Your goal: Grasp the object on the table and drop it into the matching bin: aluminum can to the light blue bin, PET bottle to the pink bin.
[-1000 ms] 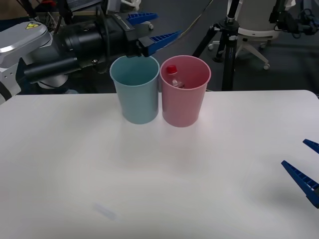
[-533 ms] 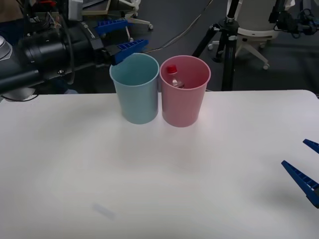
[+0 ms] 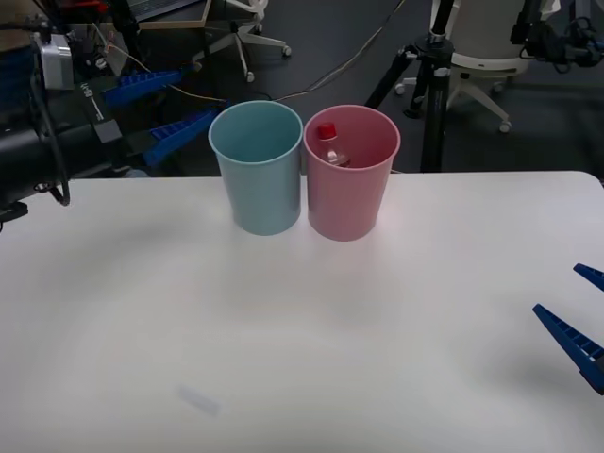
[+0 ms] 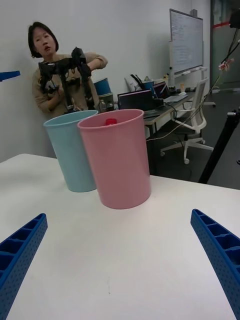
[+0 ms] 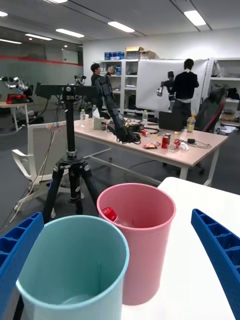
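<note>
The left claw [image 3: 165, 109], wide open, has pulled back from the pink bin [image 3: 350, 179]; the bottle [image 3: 327, 143] is inside, so the job looks done.

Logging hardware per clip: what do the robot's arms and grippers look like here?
Both grippers have bright blue, ribbed, wedge-shaped fingers tapering to points. The left gripper sits on a bulky black arm with black cables looped along it and a small grey box near the wrist. Of the right gripper, the blue fingers show a grid of small cells along their inner faces.
</note>
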